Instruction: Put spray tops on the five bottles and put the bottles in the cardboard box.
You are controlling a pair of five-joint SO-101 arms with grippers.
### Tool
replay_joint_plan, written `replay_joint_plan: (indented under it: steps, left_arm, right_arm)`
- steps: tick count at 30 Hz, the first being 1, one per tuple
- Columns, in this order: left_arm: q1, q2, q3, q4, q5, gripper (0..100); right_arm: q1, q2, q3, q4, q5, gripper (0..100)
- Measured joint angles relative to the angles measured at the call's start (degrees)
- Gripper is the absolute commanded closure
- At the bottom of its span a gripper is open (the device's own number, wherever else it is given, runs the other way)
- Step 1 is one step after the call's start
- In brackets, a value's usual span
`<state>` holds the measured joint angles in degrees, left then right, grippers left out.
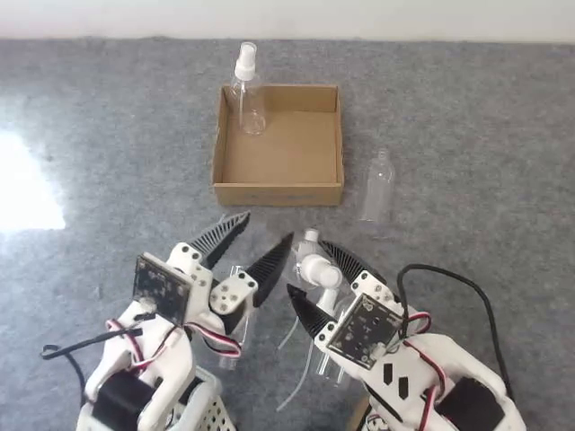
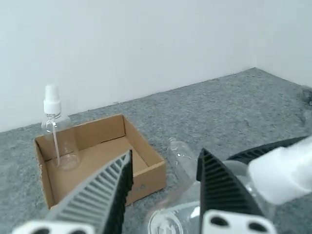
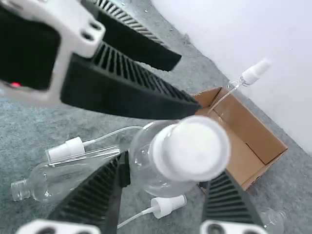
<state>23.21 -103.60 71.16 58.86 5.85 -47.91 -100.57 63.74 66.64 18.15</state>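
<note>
**Grippers.** The right gripper [image 3: 168,170] has its fingers closed on the shoulder of a held bottle [image 3: 146,165]. A white spray top [image 3: 192,146] sits on that bottle's neck. The bottle hangs above the worktop [image 1: 467,108], in front of the cardboard box [image 1: 278,184]. The left gripper [image 1: 267,226] has its fingers part open and holds nothing. It is just beside the held bottle.

**Other stock.**
- A finished bottle [image 1: 247,90] stands in the box's far corner.
- An open bottle [image 1: 378,187] lies outside, near the box's right wall.
- Two bare bottles [image 3: 53,180] and two loose tops [image 3: 66,150] with their tubes lie on the worktop beneath the grippers.

**Assessment.** The step in hand appears to be moving the held bottle to the box. Whether its top is screwed fully home cannot be told, so confirm that first, with the idle fingers steadying the body if needed.

**Recommendations.**
- Keep the bottle upright.
- Raise it above the box's near wall.
- Set it on bare box floor, apart from the finished bottle, so that neither tips.
- Release only once the base rests flat.
- Keep the left arm out of the path.
</note>
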Motion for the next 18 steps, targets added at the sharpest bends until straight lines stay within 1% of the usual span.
replay_joint_plan:
  steps: [3, 6, 12, 18]
  left_arm:
    - [-3.3, 0.0, 0.0, 0.0, 1.8, 80]
    - [-4.3, 0.0, 0.0, 0.0, 2.1, 80]
    - [-4.7, 0.0, 0.2, -0.5, 2.3, 80]
    - [-4.8, 0.0, 2.5, -5.5, 2.2, 80]
  right_arm:
    - [1.6, -1.0, -0.1, 0.0, 0.2, 86.6]
    - [2.7, -0.9, -0.1, 0.0, 0.2, 86.6]
    - [3.4, -1.0, -0.1, 0.0, 0.2, 86.6]
    - [3.6, -1.0, -0.1, 0.0, 0.2, 86.6]
